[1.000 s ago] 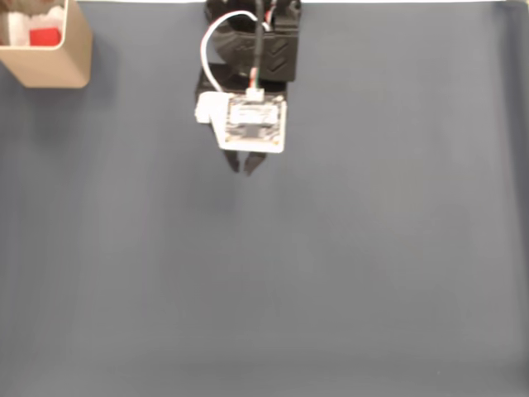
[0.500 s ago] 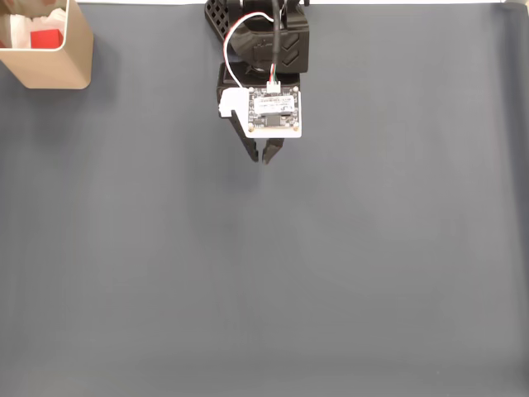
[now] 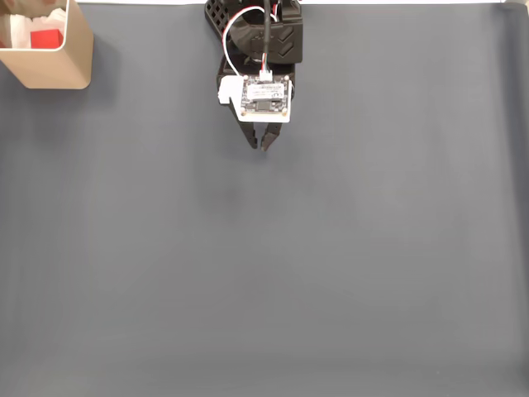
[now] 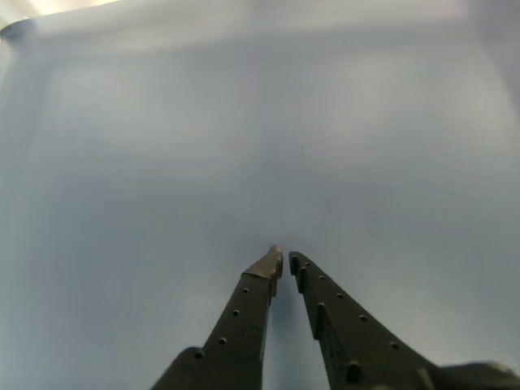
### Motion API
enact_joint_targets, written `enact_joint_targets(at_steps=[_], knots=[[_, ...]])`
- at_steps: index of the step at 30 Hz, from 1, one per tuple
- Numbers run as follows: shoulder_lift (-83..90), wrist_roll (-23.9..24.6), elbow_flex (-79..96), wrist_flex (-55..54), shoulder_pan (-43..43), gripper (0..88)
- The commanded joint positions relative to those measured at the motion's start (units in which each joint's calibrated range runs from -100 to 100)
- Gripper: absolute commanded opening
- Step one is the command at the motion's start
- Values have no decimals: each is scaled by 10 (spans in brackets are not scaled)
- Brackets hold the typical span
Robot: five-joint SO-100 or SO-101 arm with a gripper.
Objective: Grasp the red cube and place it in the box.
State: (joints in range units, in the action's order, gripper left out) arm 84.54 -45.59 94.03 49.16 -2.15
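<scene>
Up close in the wrist view, fingers [image 4: 283, 258] drawn narrow, tips almost touching, nothing between them, bare grey worktop [image 4: 260, 146] beyond. In the fixed view, gripper [image 3: 258, 142] poised near the arm's base at the top middle. Farther off, at the top-left corner, red cube [image 3: 45, 38] lying inside the box [image 3: 58, 66], well apart from the fingers. Judging by that, placing step done, task apparently complete. Next move: likely only a retreat to rest, nothing left to grasp.

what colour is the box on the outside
Beige/tan outside, with a white interior; the box shows best in the fixed view, at the top left corner.
</scene>
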Motion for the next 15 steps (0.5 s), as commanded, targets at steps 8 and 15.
enact_joint_targets(at_steps=[8,15], knots=[[109,0,57,56,-25,0],[149,-4,58,135,-43,0]])
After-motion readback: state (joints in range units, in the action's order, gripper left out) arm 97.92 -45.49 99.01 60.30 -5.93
